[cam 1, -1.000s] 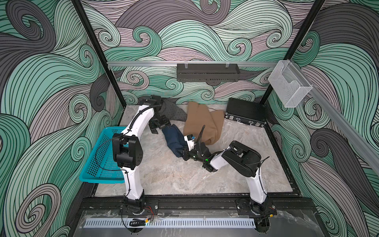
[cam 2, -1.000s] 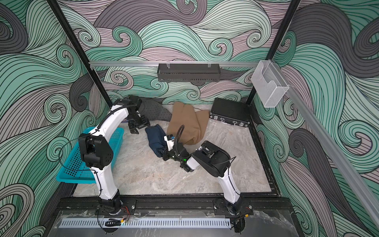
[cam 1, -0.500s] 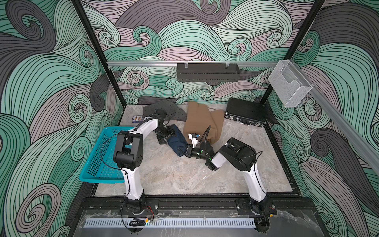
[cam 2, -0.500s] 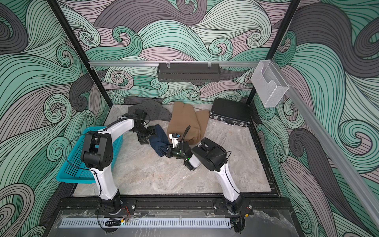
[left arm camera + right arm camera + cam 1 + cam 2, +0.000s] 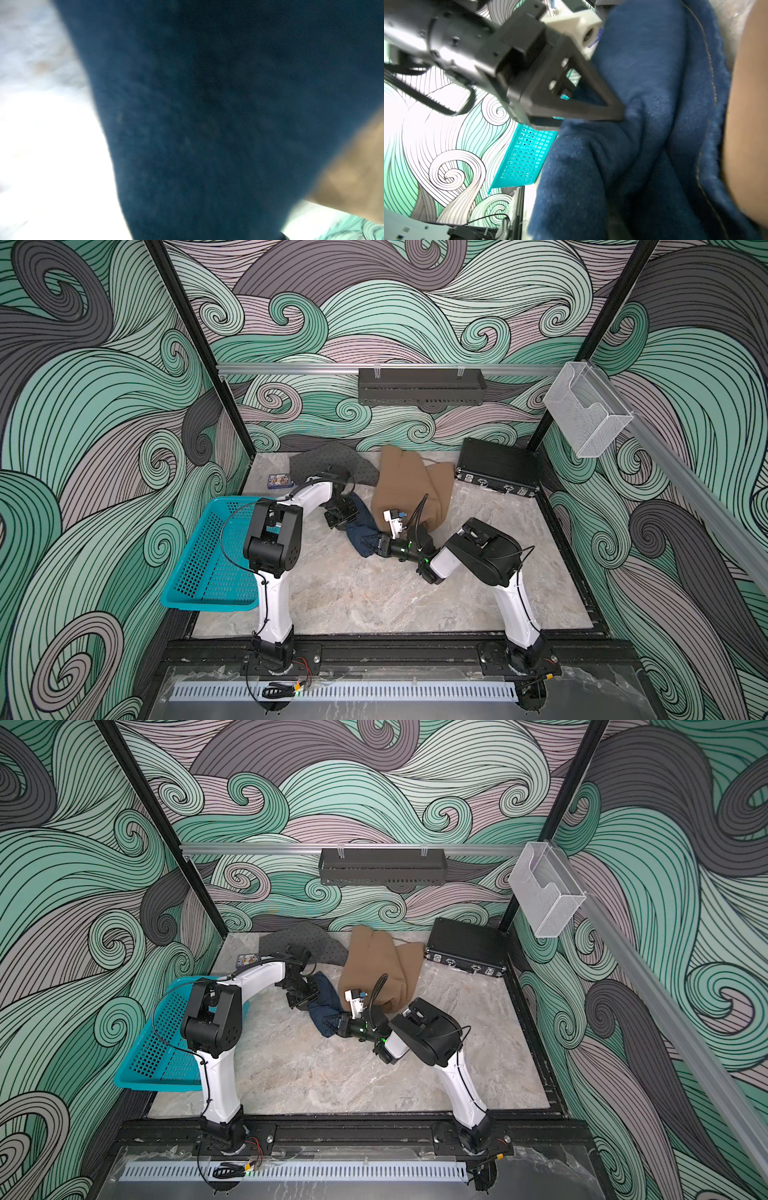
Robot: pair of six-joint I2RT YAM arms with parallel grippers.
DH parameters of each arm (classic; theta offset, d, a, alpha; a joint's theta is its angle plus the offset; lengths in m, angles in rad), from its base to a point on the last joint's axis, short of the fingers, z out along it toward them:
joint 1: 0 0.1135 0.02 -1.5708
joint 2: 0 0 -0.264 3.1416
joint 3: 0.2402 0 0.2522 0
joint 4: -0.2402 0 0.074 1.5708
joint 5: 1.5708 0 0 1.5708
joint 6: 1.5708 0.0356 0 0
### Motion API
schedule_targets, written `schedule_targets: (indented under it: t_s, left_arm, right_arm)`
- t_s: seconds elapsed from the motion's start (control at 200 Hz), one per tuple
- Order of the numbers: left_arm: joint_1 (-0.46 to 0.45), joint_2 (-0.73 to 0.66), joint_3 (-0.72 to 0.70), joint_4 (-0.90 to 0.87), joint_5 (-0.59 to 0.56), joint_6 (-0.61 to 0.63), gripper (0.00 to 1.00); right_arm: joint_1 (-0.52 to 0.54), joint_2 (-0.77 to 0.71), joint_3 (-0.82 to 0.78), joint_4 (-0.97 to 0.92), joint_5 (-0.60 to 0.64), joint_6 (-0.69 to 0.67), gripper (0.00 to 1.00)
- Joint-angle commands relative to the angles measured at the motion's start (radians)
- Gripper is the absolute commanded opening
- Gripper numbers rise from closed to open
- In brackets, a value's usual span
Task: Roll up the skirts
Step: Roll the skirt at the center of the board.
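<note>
The dark blue denim skirt lies bunched mid-table. My left gripper bites into its far end; in the right wrist view this left gripper has its fingertips pinched into a denim fold. Denim fills the left wrist view. My right gripper is buried in the near end, its fingers hidden by cloth. The tan-brown skirt lies just behind. The dotted grey skirt lies at the back left.
A teal basket hangs over the table's left edge. A black hard case sits at the back right and a small printed box at the back left. A black shelf and a clear bin hang on the walls.
My left arm came down from the dotted grey skirt to the denim's far end and its jaws closed there. The right gripper stayed at the denim's near end, shifting slightly.
</note>
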Motion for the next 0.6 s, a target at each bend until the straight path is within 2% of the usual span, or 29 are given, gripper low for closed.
schedule_targets:
  t_s: [0.0,0.095,0.25,0.335,0.47,0.595]
  left_arm:
    - [-0.014,0.088,0.014,-0.052,-0.249,-0.070,0.00]
    - [-0.026,0.134,0.088,-0.165,-0.338,-0.074,0.00]
    - [-0.037,0.206,0.186,-0.297,-0.415,-0.057,0.00]
    - [-0.038,0.226,0.208,-0.336,-0.424,-0.049,0.00]
    - [-0.036,0.255,0.244,-0.397,-0.424,-0.041,0.00]
    - [-0.038,0.254,0.251,-0.410,-0.391,-0.042,0.00]
  right_arm:
    - [0.017,-0.097,-0.046,-0.283,-0.036,-0.046,0.43]
    - [0.016,-0.195,-0.086,-0.399,0.000,-0.089,0.52]
    - [0.015,-0.315,-0.119,-0.594,0.060,-0.140,0.54]
    - [0.013,-0.379,-0.112,-0.734,0.124,-0.158,0.53]
    - [0.012,-0.461,-0.082,-0.831,0.175,-0.167,0.52]
    - [0.008,-0.457,0.061,-1.025,0.177,-0.140,0.52]
